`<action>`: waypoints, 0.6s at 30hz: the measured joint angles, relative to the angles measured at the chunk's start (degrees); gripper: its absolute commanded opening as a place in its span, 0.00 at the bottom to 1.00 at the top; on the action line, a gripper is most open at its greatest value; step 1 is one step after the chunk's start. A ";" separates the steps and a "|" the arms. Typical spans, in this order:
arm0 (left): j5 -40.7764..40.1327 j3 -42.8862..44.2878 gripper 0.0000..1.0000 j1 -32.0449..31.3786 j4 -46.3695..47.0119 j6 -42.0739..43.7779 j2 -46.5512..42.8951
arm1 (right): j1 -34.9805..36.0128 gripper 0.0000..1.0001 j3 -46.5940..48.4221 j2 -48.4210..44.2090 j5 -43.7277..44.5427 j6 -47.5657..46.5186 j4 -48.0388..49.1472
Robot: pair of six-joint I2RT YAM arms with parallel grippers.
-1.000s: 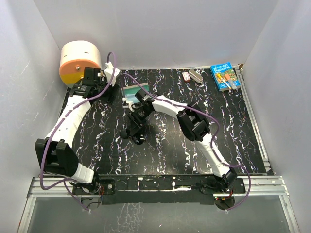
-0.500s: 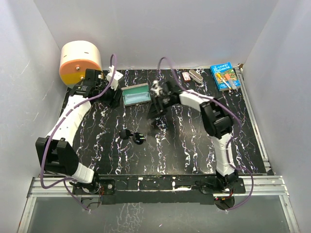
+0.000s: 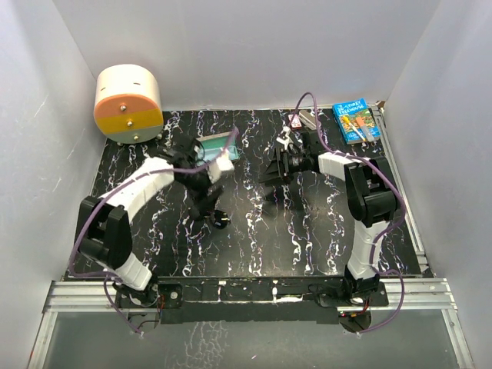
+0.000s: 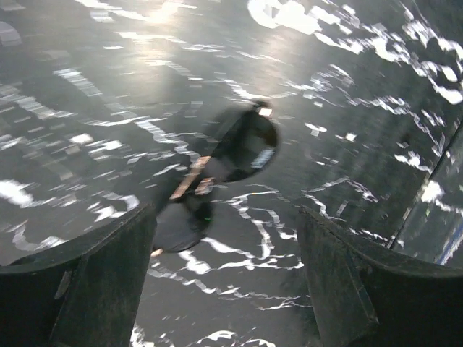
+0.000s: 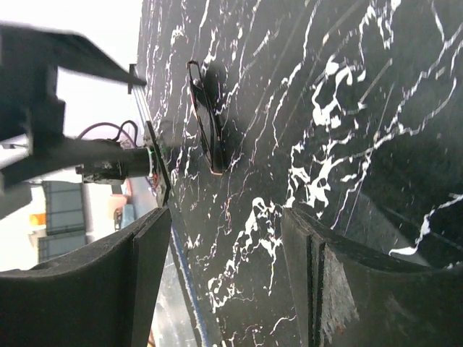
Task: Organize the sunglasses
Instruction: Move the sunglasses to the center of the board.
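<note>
Gleams dark and smooth across the bench (image 3: 307, 231), black with white marble-like veins, catching soft glare. Looks like glossy black plastic on the sunglasses (image 4: 217, 177), lenses dark and mirror-slick. Shows matt black plastic on the left fingers (image 4: 94, 282), faintly grainy; same dull, layered finish on the right fingers (image 5: 145, 282). Reads matt cream and orange on the drum (image 3: 127, 104), glossy printed paper on the book (image 3: 356, 121), bare brushed metal along the rail (image 3: 430, 296).
</note>
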 measured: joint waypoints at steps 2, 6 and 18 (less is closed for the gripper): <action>-0.90 -5.31 0.77 -3.98 1.16 3.23 -1.92 | -0.11 0.67 -2.34 0.00 -0.22 0.98 0.87; -1.27 -9.07 0.77 -6.10 0.96 8.39 -5.05 | -0.48 0.67 -4.33 0.00 -0.42 2.10 1.95; -1.55 -13.33 0.74 -5.11 5.90 17.18 -6.58 | -1.16 0.67 -4.72 0.33 -0.52 2.97 4.46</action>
